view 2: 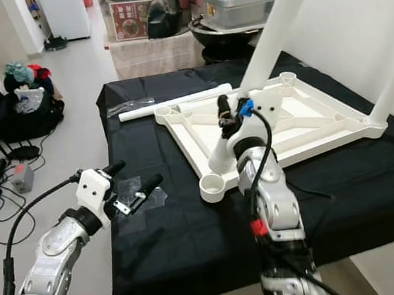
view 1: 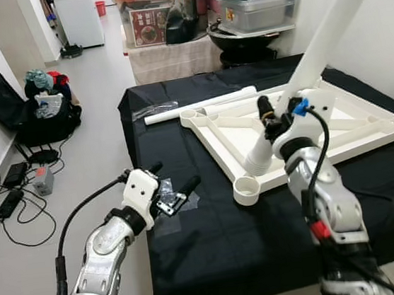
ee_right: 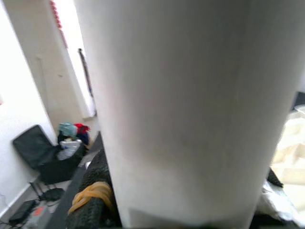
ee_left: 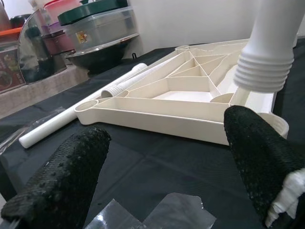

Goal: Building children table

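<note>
The right tool [view 1: 268, 114] pinches a white leg [view 1: 315, 56], whose ribbed end sits just above the corner socket [view 1: 246, 188] of the upturned tabletop [view 1: 287, 126] on the black worktop [view 1: 194, 247]. The left tool [view 1: 174, 177] hovers spread, just left of that socket, over clear plastic [view 1: 166, 201].

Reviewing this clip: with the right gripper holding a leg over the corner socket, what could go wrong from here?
The right gripper holds the white leg tilted, its threaded end just beside the near corner socket; it may cross-thread or miss. Pushing could slide the upturned tabletop on the black cloth, since the open left gripper isn't bracing it. The spare leg could roll if bumped.
</note>
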Controlling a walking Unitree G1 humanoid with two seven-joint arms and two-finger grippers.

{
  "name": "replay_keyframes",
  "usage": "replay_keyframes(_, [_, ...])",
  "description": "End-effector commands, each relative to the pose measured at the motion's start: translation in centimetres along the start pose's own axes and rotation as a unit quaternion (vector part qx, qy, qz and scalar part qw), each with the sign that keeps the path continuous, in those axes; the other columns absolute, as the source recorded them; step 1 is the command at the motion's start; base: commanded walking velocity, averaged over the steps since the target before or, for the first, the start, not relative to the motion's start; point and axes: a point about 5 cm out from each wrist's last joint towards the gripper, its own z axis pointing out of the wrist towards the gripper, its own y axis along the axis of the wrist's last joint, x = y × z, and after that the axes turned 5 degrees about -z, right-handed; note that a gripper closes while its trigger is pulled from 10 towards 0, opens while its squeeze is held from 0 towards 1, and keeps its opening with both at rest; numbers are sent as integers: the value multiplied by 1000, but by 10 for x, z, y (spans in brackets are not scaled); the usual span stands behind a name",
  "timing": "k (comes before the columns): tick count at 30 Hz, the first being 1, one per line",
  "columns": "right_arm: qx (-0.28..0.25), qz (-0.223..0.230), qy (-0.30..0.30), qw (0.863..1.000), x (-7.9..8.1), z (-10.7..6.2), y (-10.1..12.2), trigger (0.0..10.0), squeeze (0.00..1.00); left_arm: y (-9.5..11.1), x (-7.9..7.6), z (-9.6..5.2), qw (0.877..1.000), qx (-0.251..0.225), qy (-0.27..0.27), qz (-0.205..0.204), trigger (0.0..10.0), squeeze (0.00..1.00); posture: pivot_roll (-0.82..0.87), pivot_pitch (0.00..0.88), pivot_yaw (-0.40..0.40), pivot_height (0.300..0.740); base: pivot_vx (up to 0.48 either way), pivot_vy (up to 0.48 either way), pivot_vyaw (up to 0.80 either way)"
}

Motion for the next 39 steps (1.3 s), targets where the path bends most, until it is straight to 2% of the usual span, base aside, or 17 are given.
replay_keyframes(1, [-30, 3, 26, 999, 5, -4, 5, 10000, 0, -3, -4, -1, 1000, 8, -1, 1, 10000, 0, 32, 0, -62, 740, 0, 0, 0])
replay_keyframes(5, [-29, 11, 40, 999, 7, -6, 2, 10000, 0, -3, -4, -1, 1000, 9, -1, 1, 10000, 0, 37, 0, -65, 740, 0, 0, 0])
replay_keyframes(9, [-22, 22, 78, 996, 13, -8, -15, 10000, 0, -3, -3, -2, 1000, 9, 2, 2, 10000, 0, 38, 0, -66, 740, 0, 0, 0])
replay_keyframes(17, [-11, -2, 80, 997, 4, -7, -37, 10000, 0, -2, -5, -2, 1000, 9, 1, 1, 10000, 0, 55, 0, -74, 740, 0, 0, 0])
replay_keyframes(18, [-13, -23, 82, 996, 3, -7, -41, 10000, 0, -2, -4, -3, 1000, 10, 2, 2, 10000, 0, 55, 0, -74, 740, 0, 0, 0])
replay_keyframes(25, [-16, -66, 88, 994, 1, -7, -46, 10000, 0, -2, -4, -3, 1000, 10, 3, 3, 10000, 0, 58, 0, -74, 740, 0, 0, 0])
replay_keyframes(35, [-11, -51, 89, 995, -1, -10, -54, 10000, 0, -3, -5, -2, 1000, 11, 0, 1, 10000, 0, 46, 0, -68, 740, 0, 0, 0])
replay_keyframes(39, [1, -50, 104, 993, 2, -17, -62, 10000, 0, -2, -4, 1, 1000, 11, -5, 4, 10000, 0, 44, 0, -68, 740, 0, 0, 0])
